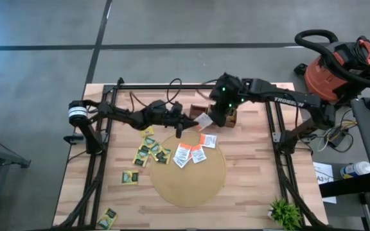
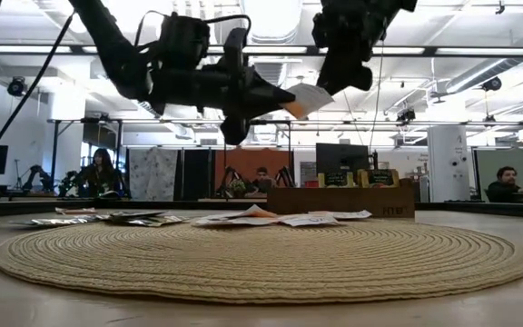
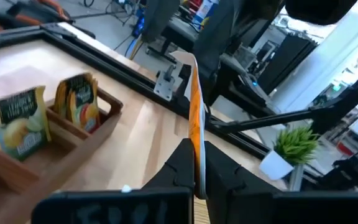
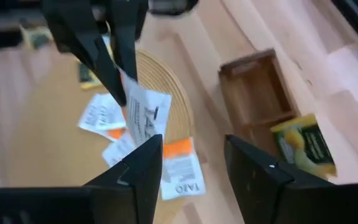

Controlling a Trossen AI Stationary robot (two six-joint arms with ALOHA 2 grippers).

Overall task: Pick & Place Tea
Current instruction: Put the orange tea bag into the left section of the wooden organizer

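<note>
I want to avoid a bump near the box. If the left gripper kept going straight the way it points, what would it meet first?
Probably the right gripper: the left gripper, shut on a white-and-orange sachet, points at it just short of the wooden box. Depth is uncertain.

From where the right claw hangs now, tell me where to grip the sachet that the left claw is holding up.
Grip the free white end of the sachet, the part pointing away from the left claw, which pinches its other edge. It hangs in the air on edge, so the open right claw should come with one finger on each flat face. This is a judgement.
</note>
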